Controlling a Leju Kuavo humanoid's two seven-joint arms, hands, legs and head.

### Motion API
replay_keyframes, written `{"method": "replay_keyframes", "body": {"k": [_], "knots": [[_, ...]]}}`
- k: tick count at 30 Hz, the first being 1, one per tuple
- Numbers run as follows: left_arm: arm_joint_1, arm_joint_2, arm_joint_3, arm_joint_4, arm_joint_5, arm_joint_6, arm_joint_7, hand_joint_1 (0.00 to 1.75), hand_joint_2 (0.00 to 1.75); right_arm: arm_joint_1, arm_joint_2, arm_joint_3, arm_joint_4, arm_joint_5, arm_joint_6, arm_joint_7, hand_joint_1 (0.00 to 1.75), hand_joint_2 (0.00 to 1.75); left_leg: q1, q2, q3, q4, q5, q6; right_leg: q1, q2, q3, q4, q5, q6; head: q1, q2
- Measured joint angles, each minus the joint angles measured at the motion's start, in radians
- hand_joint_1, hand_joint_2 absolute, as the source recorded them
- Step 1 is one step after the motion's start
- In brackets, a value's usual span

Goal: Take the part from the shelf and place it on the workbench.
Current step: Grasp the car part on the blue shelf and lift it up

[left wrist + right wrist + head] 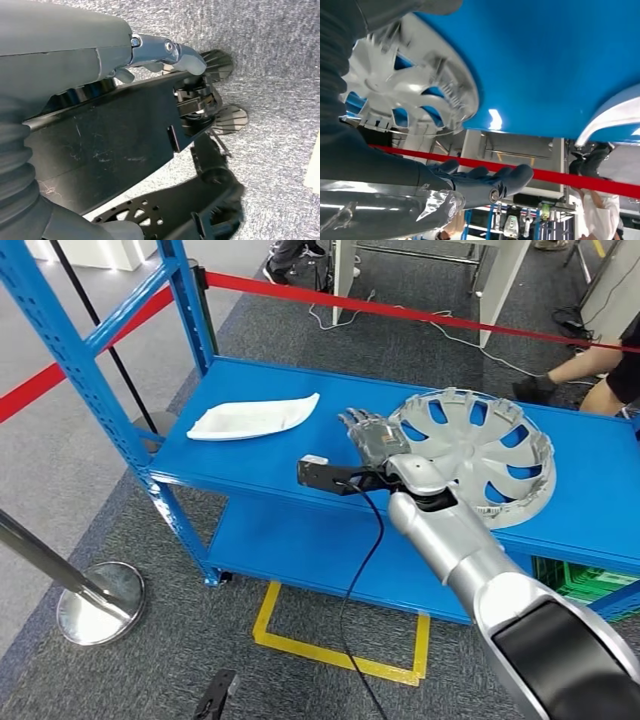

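Head view: spoked silver hubcap [477,452], seemingly plastic, beside right hand [372,435].

Glossy blue metal shelf [249,455]; silver-grey plastic hubcap [483,450]; rough grey carpet [75,665].

A: The head camera is looking forward and down from high up at the blue shelf [249,455], with the wheel cover [483,455] lying at two o'clock.

B: The right wrist camera is skimming close over that same shelf and cover; the left one is facing carpet [279,60].
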Motion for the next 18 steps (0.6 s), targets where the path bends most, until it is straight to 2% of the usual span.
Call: {"method": "replay_keyframes", "body": {"k": [3,5,6,8,9,10,11,12,13,14,16,18], "knots": [[-0.002,0.000,-0.004,0.000,0.000,-0.001,0.001,0.00,1.75,-0.017,-0.001,0.000,0.040,-0.004,0.014,0.015,0.00,1.75,-0.001,0.001,-0.001,-0.001,-0.001,-0.012,0.000,0.002,0.011,-0.020,-0.001,-0.009,-0.001,0.000],[-0.003,0.001,-0.004,0.000,-0.001,-0.001,0.001,0.00,1.75,-0.027,-0.003,0.000,0.056,-0.005,0.017,0.021,0.00,1.75,0.000,0.002,-0.015,0.028,-0.023,-0.023,-0.004,0.003,0.012,-0.023,0.000,-0.019,-0.004,0.000],[-0.004,0.001,-0.004,0.000,-0.001,-0.001,0.001,0.00,1.75,-0.032,-0.003,0.000,0.063,-0.005,0.017,0.021,0.00,1.75,0.001,0.003,-0.037,0.071,-0.047,-0.028,-0.007,0.003,0.013,-0.024,0.000,-0.023,-0.006,0.000],[-0.005,0.001,-0.005,0.000,-0.001,-0.001,0.001,0.00,1.75,-0.037,-0.003,0.000,0.077,-0.005,0.018,0.022,0.00,1.75,0.002,0.004,-0.104,0.199,-0.102,-0.036,-0.007,0.003,0.014,-0.024,-0.001,-0.028,-0.011,0.000],[-0.006,0.001,-0.005,0.000,-0.001,-0.001,0.001,0.00,1.75,-0.037,-0.003,0.000,0.084,-0.006,0.019,0.022,0.00,1.75,0.003,0.004,-0.134,0.251,-0.115,-0.037,-0.008,0.002,0.014,-0.024,-0.001,-0.028,-0.011,0.000],[-0.006,0.001,-0.005,0.000,-0.001,-0.001,0.002,0.00,1.75,-0.036,-0.003,0.000,0.090,-0.006,0.020,0.023,0.00,1.75,0.003,0.004,-0.150,0.273,-0.110,-0.038,-0.008,0.002,0.014,-0.024,-0.001,-0.029,-0.011,0.000],[-0.007,0.002,-0.005,0.000,-0.001,-0.001,0.002,0.00,1.75,-0.036,-0.003,0.000,0.095,-0.006,0.021,0.023,0.00,1.75,0.003,0.005,-0.147,0.259,-0.087,-0.038,-0.009,0.003,0.015,-0.024,-0.002,-0.028,-0.011,0.000],[-0.008,0.002,-0.005,0.000,-0.001,-0.001,0.002,0.00,1.75,-0.037,-0.003,0.000,0.099,-0.006,0.023,0.024,0.00,1.75,0.004,0.005,-0.127,0.211,-0.052,-0.037,-0.010,0.003,0.016,-0.023,-0.003,-0.027,-0.011,0.000],[-0.009,0.003,-0.005,0.000,-0.001,-0.001,0.002,0.00,1.75,-0.040,-0.003,0.000,0.103,-0.007,0.025,0.027,0.00,1.75,0.005,0.005,-0.097,0.148,-0.014,-0.037,-0.010,0.004,0.017,-0.023,-0.004,-0.024,-0.011,0.000],[-0.009,0.003,-0.005,0.000,-0.001,-0.001,0.002,0.00,1.75,-0.044,-0.003,0.000,0.108,-0.009,0.028,0.032,0.00,1.75,0.006,0.005,-0.066,0.084,0.010,-0.035,-0.008,0.006,0.016,-0.020,-0.006,-0.019,-0.012,0.000],[-0.010,0.002,-0.007,0.000,-0.002,-0.001,0.002,0.00,1.75,-0.054,-0.006,-0.001,0.120,-0.012,0.031,0.051,0.00,1.75,0.007,0.003,-0.034,0.015,0.024,-0.026,-0.004,0.007,0.012,-0.018,-0.007,-0.009,-0.012,0.000],[-0.009,0.001,-0.008,0.000,-0.002,-0.001,0.003,0.00,1.75,-0.060,-0.014,-0.007,0.136,-0.014,0.030,0.081,0.00,1.75,0.006,0.001,-0.031,0.006,0.019,-0.012,-0.004,0.007,0.010,-0.020,-0.006,0.001,-0.011,0.000]]}}
